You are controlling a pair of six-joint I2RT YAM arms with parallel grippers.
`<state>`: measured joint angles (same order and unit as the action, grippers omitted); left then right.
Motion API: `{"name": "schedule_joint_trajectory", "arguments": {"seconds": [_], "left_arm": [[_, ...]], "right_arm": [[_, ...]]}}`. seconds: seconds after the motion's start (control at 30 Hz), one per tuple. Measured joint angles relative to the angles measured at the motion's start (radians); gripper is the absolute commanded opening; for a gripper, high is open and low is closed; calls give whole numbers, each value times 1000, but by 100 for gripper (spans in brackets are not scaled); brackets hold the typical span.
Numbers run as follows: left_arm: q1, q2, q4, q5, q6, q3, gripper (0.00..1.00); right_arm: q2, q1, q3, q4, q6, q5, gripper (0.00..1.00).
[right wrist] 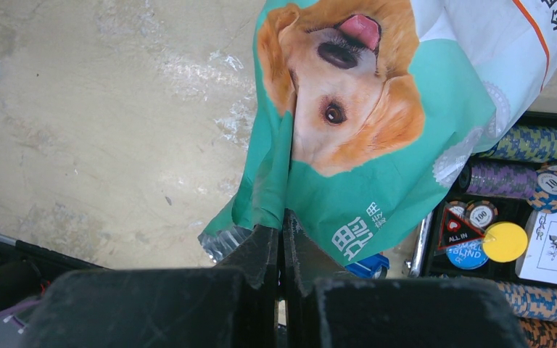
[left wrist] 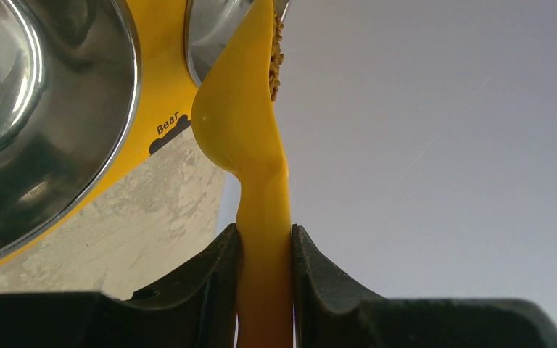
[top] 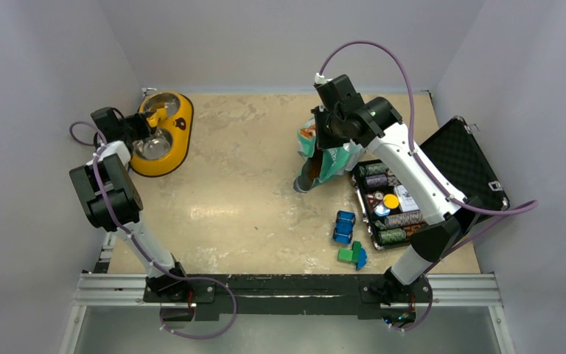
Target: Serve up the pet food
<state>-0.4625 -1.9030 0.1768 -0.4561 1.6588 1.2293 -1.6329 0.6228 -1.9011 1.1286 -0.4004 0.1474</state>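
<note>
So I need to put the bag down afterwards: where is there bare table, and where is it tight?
The widest bare patch lies mid-table, between the yellow double bowl and the pet food bag. The far strip behind both is also free. The near right is crowded: blue blocks, a green block and the open poker chip case sit close together.
</note>
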Motion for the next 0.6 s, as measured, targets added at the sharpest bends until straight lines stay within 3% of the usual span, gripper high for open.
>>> {"name": "schedule_joint_trajectory", "arguments": {"seconds": [0.6], "left_arm": [[14,-76,-505,19,-1,325,0]], "right_arm": [[0,-1,0,0,0,0,0]]}}
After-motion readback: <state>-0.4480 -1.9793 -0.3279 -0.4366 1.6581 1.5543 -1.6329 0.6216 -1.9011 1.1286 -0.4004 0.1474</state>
